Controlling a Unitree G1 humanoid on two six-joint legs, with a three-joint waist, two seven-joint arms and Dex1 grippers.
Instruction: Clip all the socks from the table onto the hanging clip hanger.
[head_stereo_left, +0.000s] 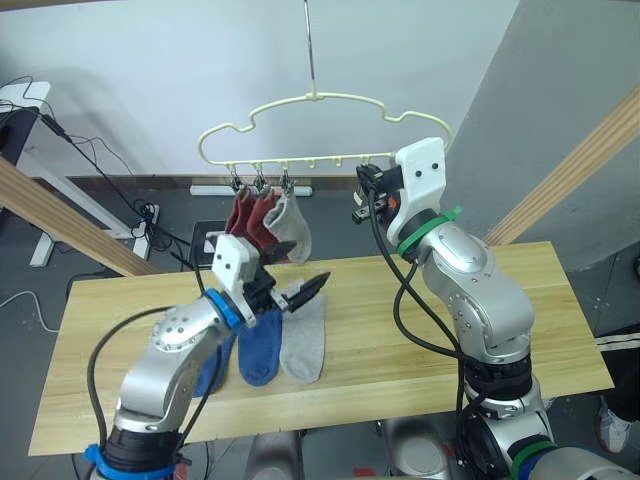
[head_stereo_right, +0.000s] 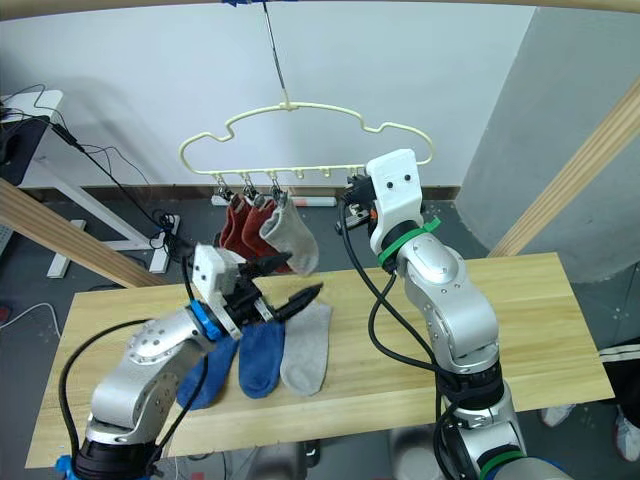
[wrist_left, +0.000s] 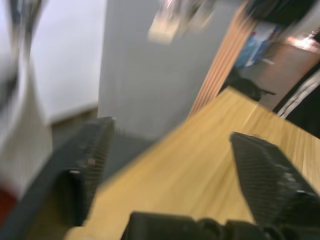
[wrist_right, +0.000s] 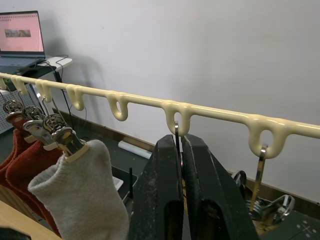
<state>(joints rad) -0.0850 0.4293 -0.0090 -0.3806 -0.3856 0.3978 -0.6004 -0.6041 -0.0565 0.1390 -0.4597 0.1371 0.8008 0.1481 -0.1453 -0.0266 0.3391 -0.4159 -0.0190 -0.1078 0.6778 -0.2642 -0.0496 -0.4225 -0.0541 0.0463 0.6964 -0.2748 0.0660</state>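
The pale yellow clip hanger (head_stereo_left: 320, 100) hangs by its thin hook above the table (head_stereo_left: 560, 330). Two rust red socks (head_stereo_left: 245, 215) and one light grey sock (head_stereo_left: 292, 230) hang from its left clips. On the table lie two blue socks (head_stereo_left: 262, 345), one partly under my left arm, and a grey sock (head_stereo_left: 305, 340). My left gripper (head_stereo_left: 300, 272) is open just above those socks, nothing between its fingers (wrist_left: 87, 160). My right gripper (wrist_right: 181, 142) is raised to the hanger's bar and shut on a thin metal clip (wrist_right: 175, 131) hanging from a loop.
Slanted wooden beams stand at the left (head_stereo_left: 60, 225) and right (head_stereo_left: 580, 170) of the table. A free clip (wrist_right: 260, 170) hangs right of the held one. Cables and a power strip (head_stereo_left: 150, 215) lie on the floor behind; a desk with a laptop (wrist_right: 20, 32) stands far left.
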